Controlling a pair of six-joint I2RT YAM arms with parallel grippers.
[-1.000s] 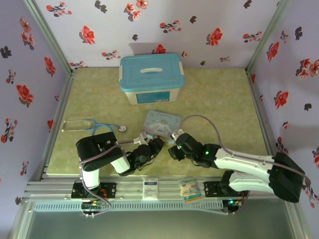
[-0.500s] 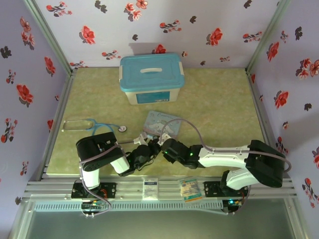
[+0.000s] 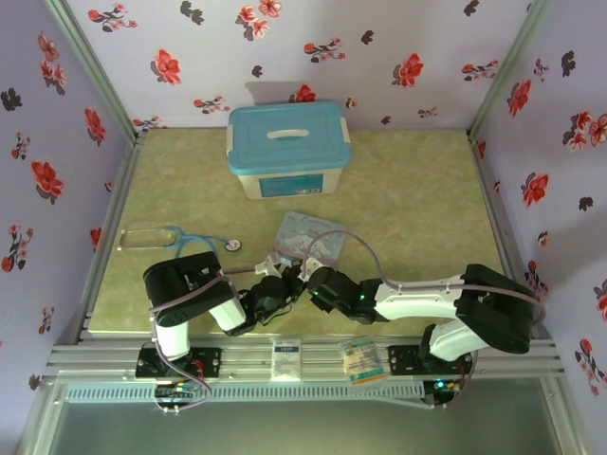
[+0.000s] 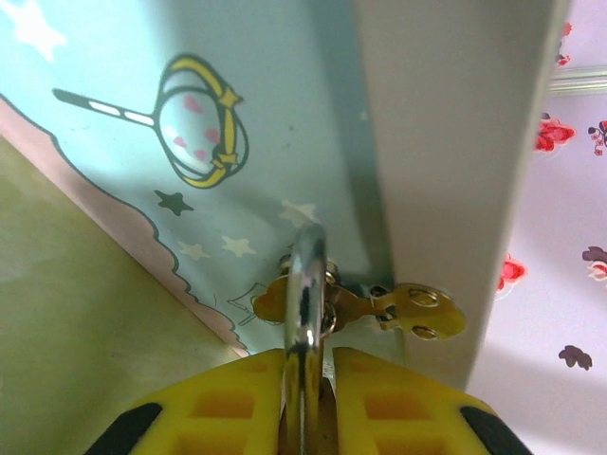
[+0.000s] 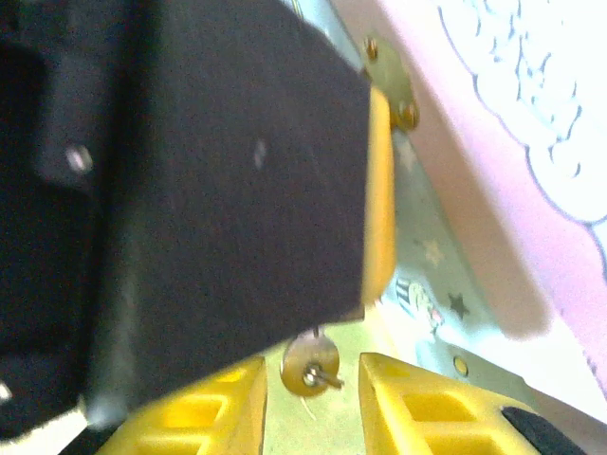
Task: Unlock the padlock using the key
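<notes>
The left end effector is clamped on the padlock, whose shackle juts ahead through a brass hasp. The right end effector stands apart around what looks like the key: tiny, rigid and probably slippery, so pinch its flat head.

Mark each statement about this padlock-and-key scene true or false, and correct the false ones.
1. The left gripper is clamped on the padlock by its silver shackle. True.
2. The storage box has its lid off. False: the blue lid sits closed on it.
3. The right gripper has a finger on each side of the key, with gaps showing. True.
4. The stethoscope lies right of the cartoon tin. False: it lies to the tin's left.
</notes>
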